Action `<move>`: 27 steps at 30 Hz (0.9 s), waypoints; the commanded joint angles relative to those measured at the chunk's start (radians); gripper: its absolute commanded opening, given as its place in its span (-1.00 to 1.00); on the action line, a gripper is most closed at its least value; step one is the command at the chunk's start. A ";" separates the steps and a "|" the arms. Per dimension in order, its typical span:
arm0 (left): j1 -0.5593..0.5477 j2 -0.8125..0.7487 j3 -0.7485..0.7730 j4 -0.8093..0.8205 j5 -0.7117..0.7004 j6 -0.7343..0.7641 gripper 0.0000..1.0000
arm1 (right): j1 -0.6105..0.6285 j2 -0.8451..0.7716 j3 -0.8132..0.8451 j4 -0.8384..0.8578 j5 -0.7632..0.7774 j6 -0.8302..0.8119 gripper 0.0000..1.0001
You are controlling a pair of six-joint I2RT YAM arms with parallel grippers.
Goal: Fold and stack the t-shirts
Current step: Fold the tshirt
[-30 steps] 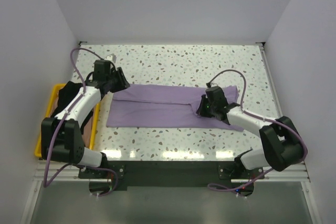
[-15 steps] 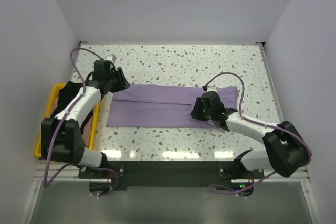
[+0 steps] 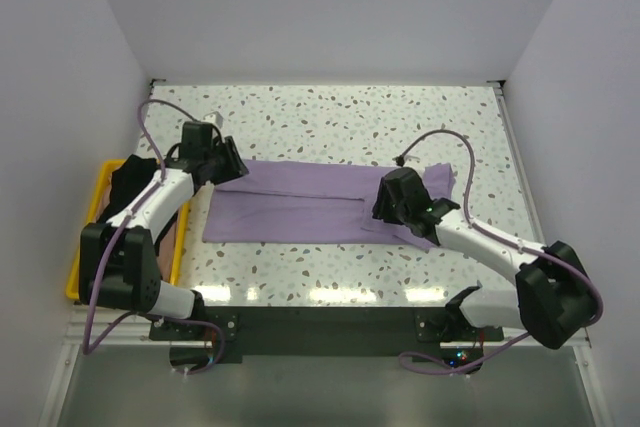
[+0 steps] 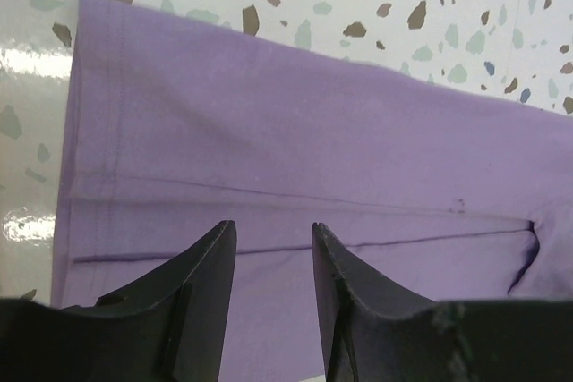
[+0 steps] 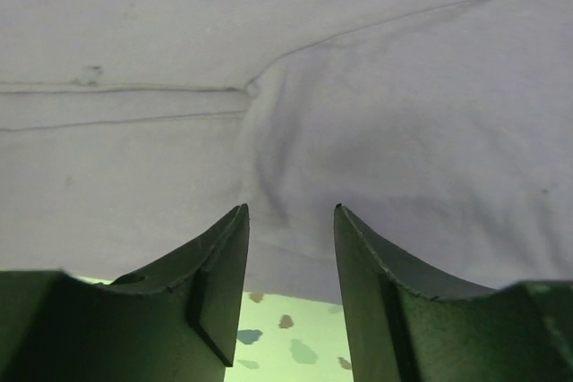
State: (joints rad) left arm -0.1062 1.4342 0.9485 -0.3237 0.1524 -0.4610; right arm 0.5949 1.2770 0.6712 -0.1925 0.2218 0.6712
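A pale lavender t-shirt lies flat on the speckled table, folded into a long band. My left gripper hovers over its left end, jaws open, with only flat fabric showing beneath the gap of the left gripper. My right gripper sits low over the band's right part, near a crease in the cloth. The right gripper is open with nothing between its fingers. A black t-shirt lies in the crate at the left.
A yellow plastic crate stands on the table's left end beside the left arm. White walls close in the table on three sides. Speckled tabletop shows behind the shirt and along the near edge.
My right gripper has opened and let go of the lavender cloth, shifting slightly over the band's right part. The left gripper has stayed open in place.
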 commanded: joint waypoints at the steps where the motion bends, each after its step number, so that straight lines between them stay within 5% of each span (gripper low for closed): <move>1: -0.012 -0.011 -0.059 0.018 -0.002 -0.054 -0.12 | -0.015 -0.039 0.033 -0.122 0.143 0.013 -0.05; 14: -0.012 -0.012 -0.103 -0.023 -0.344 -0.264 -0.08 | -0.135 -0.016 0.021 -0.084 0.024 -0.009 -0.05; 27: -0.001 0.218 0.021 0.011 -0.379 -0.307 -0.06 | -0.199 -0.047 -0.009 -0.079 -0.024 -0.045 -0.04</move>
State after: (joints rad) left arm -0.1135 1.6318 0.9226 -0.3286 -0.1879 -0.7403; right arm 0.4107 1.2564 0.6701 -0.2905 0.2070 0.6456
